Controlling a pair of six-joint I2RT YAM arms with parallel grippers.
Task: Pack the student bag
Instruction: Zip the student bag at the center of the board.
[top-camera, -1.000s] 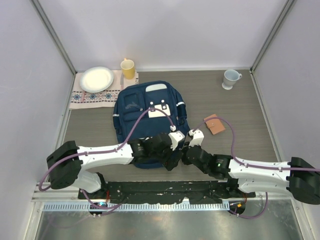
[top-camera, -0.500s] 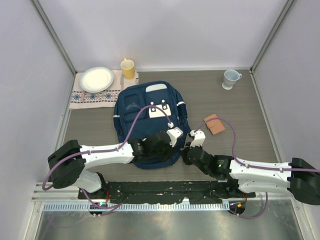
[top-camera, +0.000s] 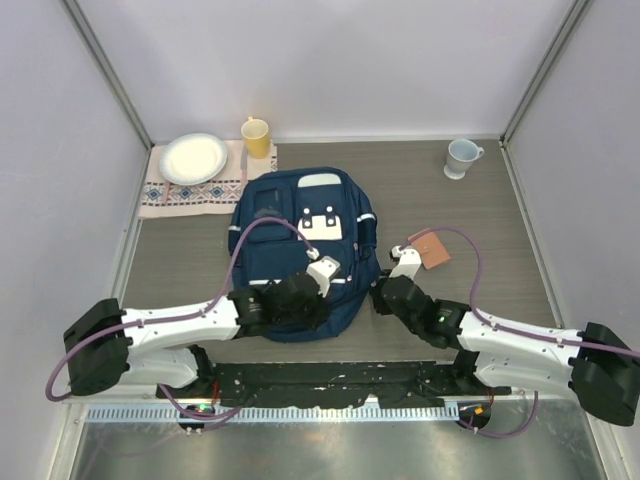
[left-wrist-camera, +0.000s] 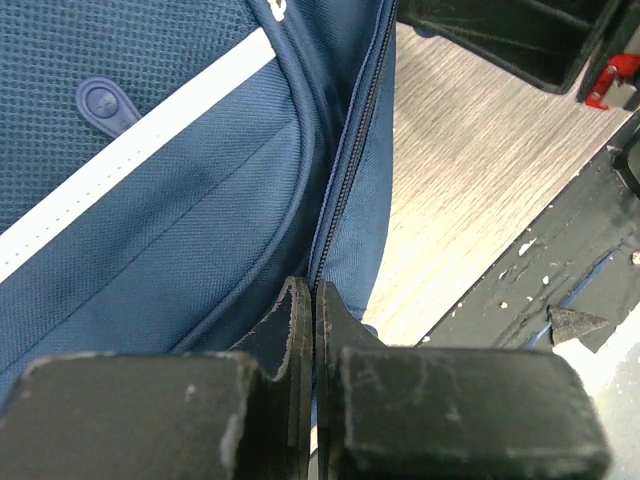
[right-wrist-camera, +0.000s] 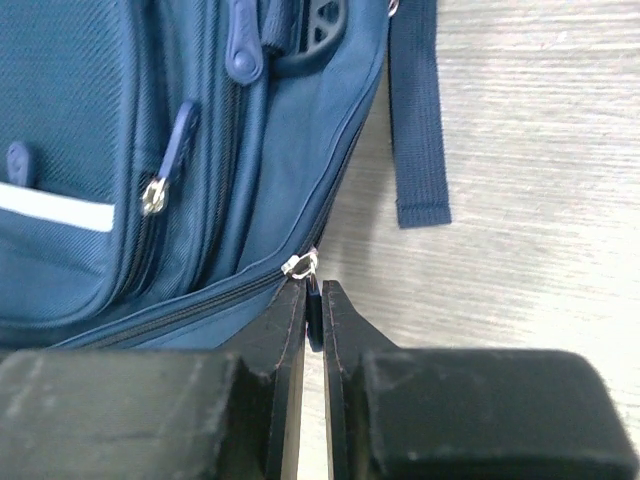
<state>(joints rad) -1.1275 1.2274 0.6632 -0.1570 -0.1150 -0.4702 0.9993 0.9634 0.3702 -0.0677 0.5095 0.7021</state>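
Grip first: we see the left gripper (left-wrist-camera: 305, 300) pressed fully shut at the near right edge of the student bag (top-camera: 300, 235), right on its zip seam, though we cannot tell whether it pinches any fabric. The right gripper (right-wrist-camera: 313, 300), at the bag's right side, is closed almost completely on a dark zipper pull (right-wrist-camera: 313, 286). The bag lies flat, front up, on the table (top-camera: 500, 220). A small brown flat thing (top-camera: 432, 250) sits just to its right.
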